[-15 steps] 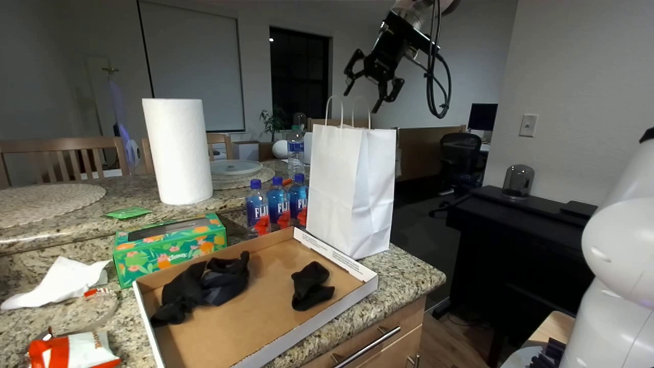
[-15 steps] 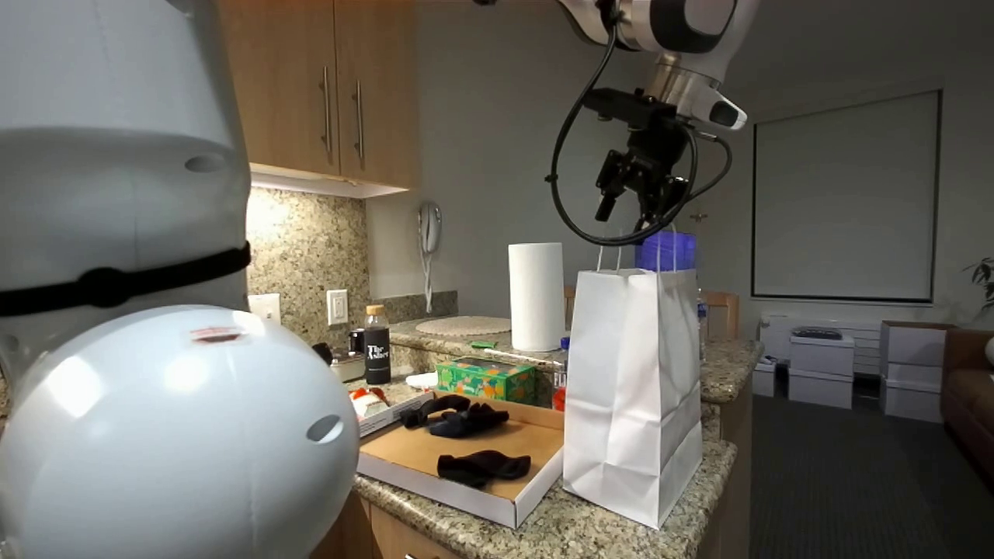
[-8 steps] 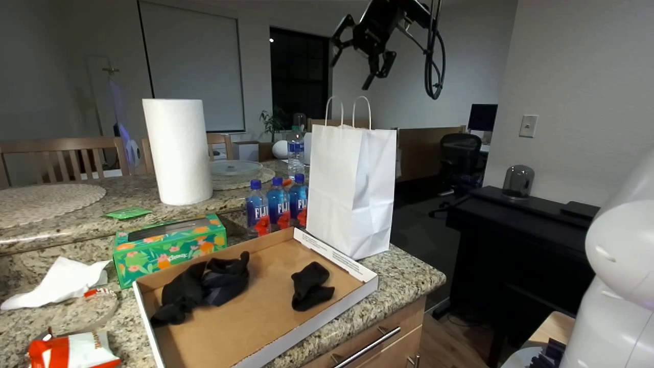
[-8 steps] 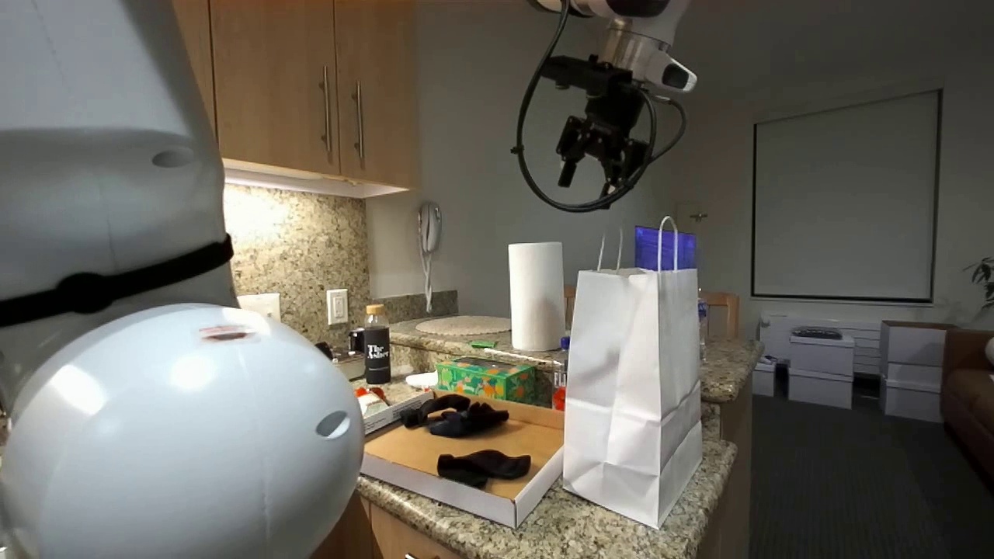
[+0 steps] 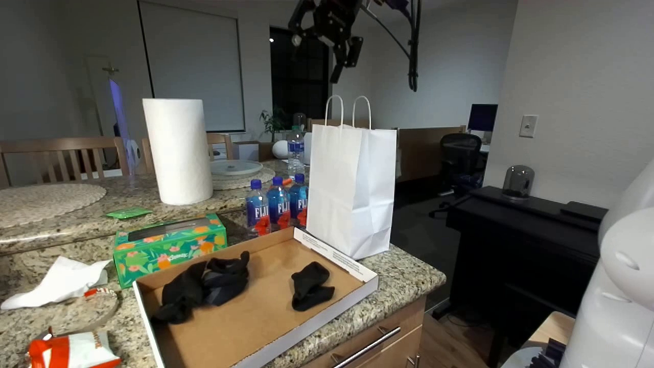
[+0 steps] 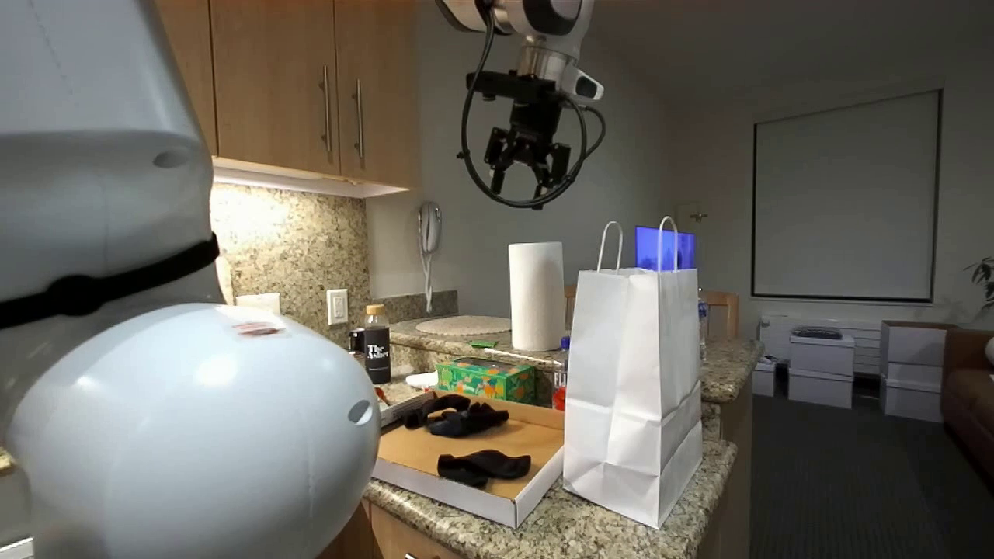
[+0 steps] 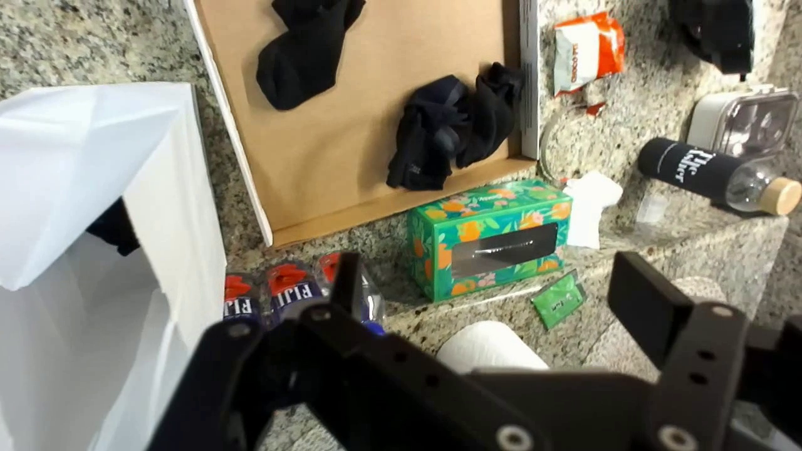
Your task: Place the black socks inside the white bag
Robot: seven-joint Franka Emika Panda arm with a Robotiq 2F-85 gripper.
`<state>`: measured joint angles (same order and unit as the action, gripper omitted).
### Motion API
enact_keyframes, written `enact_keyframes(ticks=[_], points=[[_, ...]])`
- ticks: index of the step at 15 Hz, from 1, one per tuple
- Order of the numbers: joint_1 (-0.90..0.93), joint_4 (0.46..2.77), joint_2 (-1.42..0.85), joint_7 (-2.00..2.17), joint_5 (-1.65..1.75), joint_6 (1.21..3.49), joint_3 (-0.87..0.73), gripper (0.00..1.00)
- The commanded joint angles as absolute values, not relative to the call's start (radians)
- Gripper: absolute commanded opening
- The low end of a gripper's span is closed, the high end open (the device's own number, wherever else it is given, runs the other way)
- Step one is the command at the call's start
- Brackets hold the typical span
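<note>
The white bag [image 5: 350,194] stands upright on the counter corner with its two handles raised. Through its mouth in the wrist view, a bit of black fabric [image 7: 117,228] shows inside. One black sock [image 5: 308,286] lies flat in the cardboard tray [image 5: 265,317] near the bag. A bunched heap of black socks [image 7: 432,134] lies at the tray's other side, by the tissue box. High above the counter, my gripper [image 6: 518,194] hangs with fingers wide apart and nothing between them. In the wrist view the gripper [image 7: 485,275] is open, its fingers away from socks and bag.
Several bottles [image 5: 278,204] stand behind the tray beside the bag. A green tissue box [image 7: 489,235] sits along the tray's back edge. A tall paper towel roll [image 6: 536,295] rises from the raised counter. A snack packet [image 5: 74,350] and tissue [image 5: 56,283] lie left of the tray.
The open gripper has moved from above the white bag, leftward in both exterior views, and away from the bag handles. Socks, tray and bag have not moved.
</note>
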<state>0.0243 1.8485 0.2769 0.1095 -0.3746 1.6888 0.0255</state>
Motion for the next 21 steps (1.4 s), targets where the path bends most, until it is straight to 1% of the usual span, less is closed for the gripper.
enact_keyframes(ticks=[1, 5, 13, 17, 21], points=[[0.056, 1.913, 0.274, 0.058, -0.349, 1.746, 0.06, 1.0], [0.085, 2.029, 0.276, 0.059, -0.327, 1.827, 0.097, 1.0], [0.107, 2.321, 0.236, 0.107, -0.33, 2.115, 0.131, 1.0], [0.125, 2.402, 0.162, 0.134, -0.325, 2.289, 0.154, 1.0], [0.144, 2.422, 0.049, 0.193, -0.288, 2.437, 0.182, 1.0]])
